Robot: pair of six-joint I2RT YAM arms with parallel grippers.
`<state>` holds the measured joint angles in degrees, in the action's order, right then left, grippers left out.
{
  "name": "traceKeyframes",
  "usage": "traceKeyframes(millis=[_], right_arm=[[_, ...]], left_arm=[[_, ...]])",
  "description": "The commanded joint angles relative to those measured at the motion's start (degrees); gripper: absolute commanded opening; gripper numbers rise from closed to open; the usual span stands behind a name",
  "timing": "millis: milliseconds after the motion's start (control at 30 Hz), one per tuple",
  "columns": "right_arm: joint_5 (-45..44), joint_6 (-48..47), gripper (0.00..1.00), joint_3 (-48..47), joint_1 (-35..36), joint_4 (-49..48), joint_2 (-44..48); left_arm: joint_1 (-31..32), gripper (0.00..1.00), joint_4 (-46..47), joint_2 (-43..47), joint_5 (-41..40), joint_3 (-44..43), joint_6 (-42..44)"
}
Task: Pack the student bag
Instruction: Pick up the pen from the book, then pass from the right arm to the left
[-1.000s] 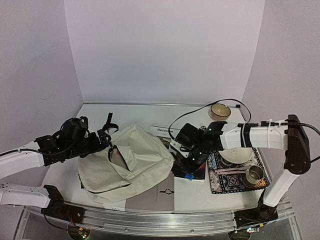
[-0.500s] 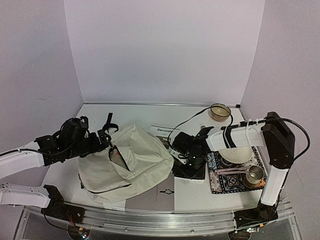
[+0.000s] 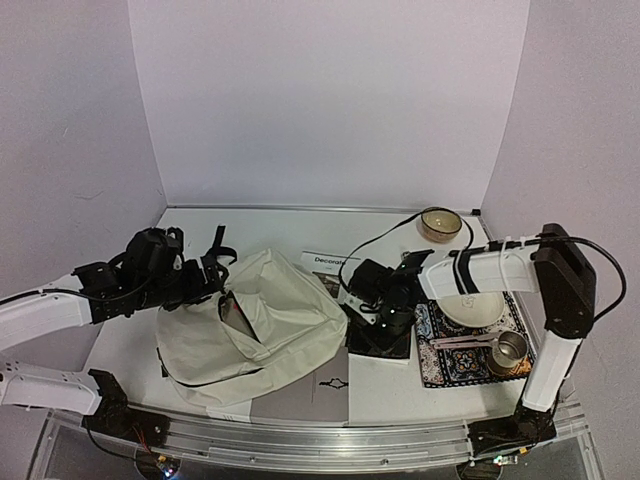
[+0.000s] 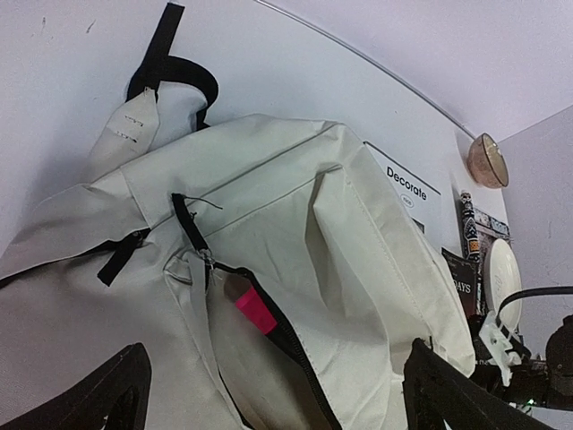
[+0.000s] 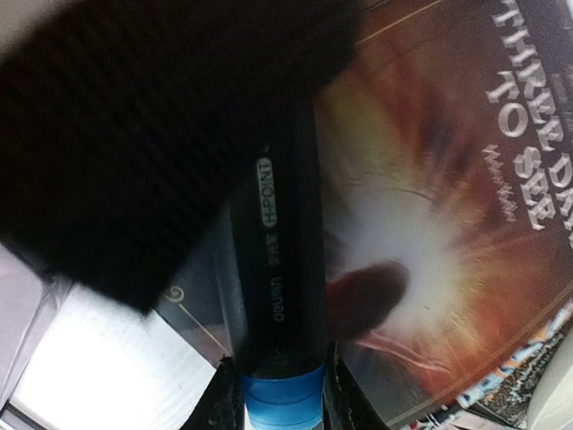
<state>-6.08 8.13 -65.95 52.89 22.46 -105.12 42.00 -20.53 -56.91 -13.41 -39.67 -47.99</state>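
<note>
The student bag (image 3: 255, 335), cream with black zippers, lies at the centre left with its main zipper open; a pink-ended object (image 4: 255, 309) shows inside the opening. My left gripper (image 3: 213, 278) hovers open over the bag's (image 4: 340, 224) top left, its jaws (image 4: 277, 403) spread wide and holding nothing. My right gripper (image 3: 380, 322) is down on a dark book (image 3: 388, 342) just right of the bag. In the right wrist view, its fingers press both sides of a black marker (image 5: 273, 260) with a blue end, which lies on the book cover (image 5: 448, 206).
A patterned mat (image 3: 447, 365) at the right carries a white dish (image 3: 472, 310) and a metal cup (image 3: 510, 350). A brown bowl (image 3: 440, 222) sits at the back right. A "Decorate" booklet (image 3: 328, 262) lies behind the bag, and a printed sheet (image 3: 330, 385) lies at its front.
My right arm lowered onto the book and its jaws narrowed around the marker. My left gripper shifted slightly toward the bag, still open.
</note>
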Motion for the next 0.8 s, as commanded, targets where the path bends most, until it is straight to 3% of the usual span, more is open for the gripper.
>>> traceKeyframes(millis=[0, 367, 767], right_arm=[[-3.56, 2.48, 0.00, -0.62, -0.37, 3.34, 7.74], [-0.81, 8.75, 0.00, -6.07, 1.91, -1.92, 12.48], [0.18, 16.09, 0.00, -8.50, 7.53, -14.46, 10.66]], left_arm=[[-0.07, 0.99, 2.78, -1.08, 3.83, -3.39, -0.03], [0.60, 0.97, 13.94, -5.91, 15.12, -3.79, -1.31], [7.60, 0.92, 26.91, -13.25, 16.25, -5.95, -3.85]])
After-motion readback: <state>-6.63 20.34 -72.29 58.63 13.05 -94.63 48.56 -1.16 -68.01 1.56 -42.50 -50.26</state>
